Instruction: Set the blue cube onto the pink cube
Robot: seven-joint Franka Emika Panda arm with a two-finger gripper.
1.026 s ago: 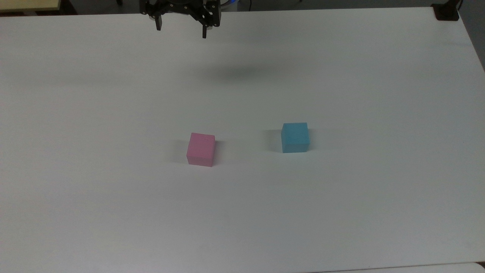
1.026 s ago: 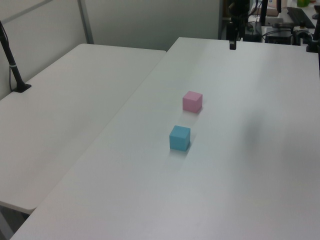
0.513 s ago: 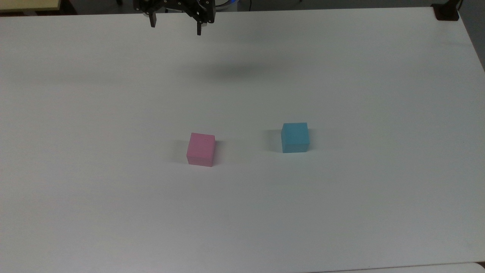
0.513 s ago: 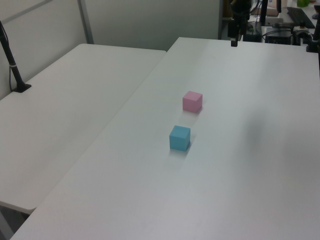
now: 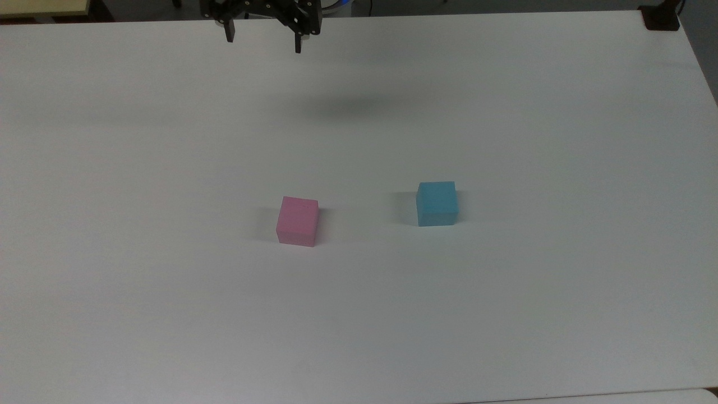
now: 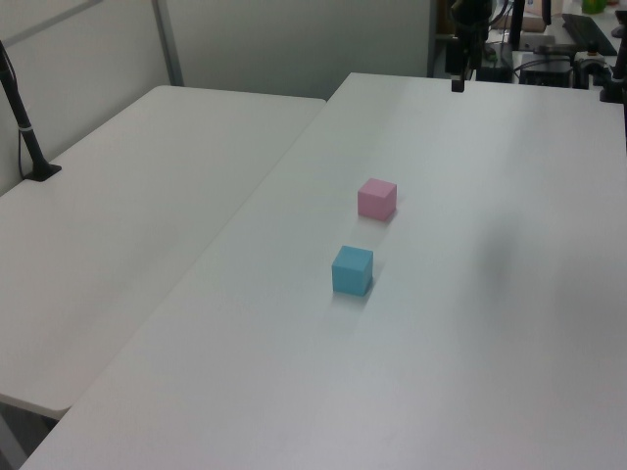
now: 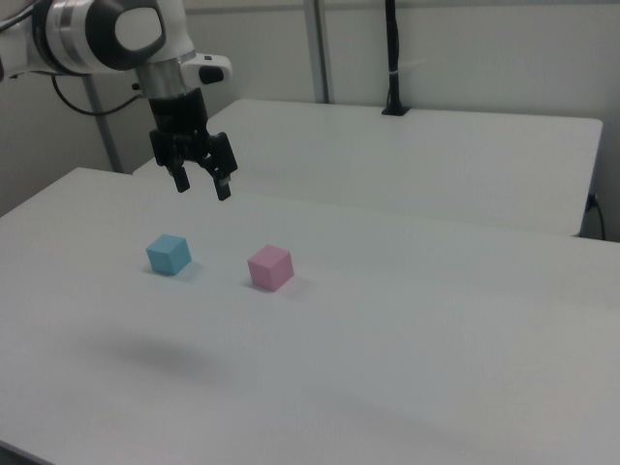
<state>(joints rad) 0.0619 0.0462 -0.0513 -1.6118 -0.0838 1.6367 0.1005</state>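
Observation:
The blue cube (image 5: pixel 437 203) rests on the white table, right of the pink cube (image 5: pixel 298 220) in the top view; a wide gap separates them. In the left view the blue cube (image 6: pixel 353 270) lies nearer the camera than the pink cube (image 6: pixel 377 199). The right view has the blue cube (image 7: pixel 169 254) left of the pink cube (image 7: pixel 269 266). My black gripper (image 5: pixel 262 45) hangs open and empty, high above the table at the top view's upper edge, far from both cubes. In the right view the gripper (image 7: pixel 201 185) hovers above and between the cubes. The gripper (image 6: pixel 457 84) is at the left view's top.
The white table (image 5: pixel 505 292) is broad and bare around the cubes. A second white table (image 6: pixel 118 196) adjoins it on the left view's left. A black post (image 7: pixel 391 58) stands clamped at that table's far edge. A black clamp (image 5: pixel 661 17) sits at the top view's upper right corner.
The gripper stayed almost in place. Both cubes stayed still.

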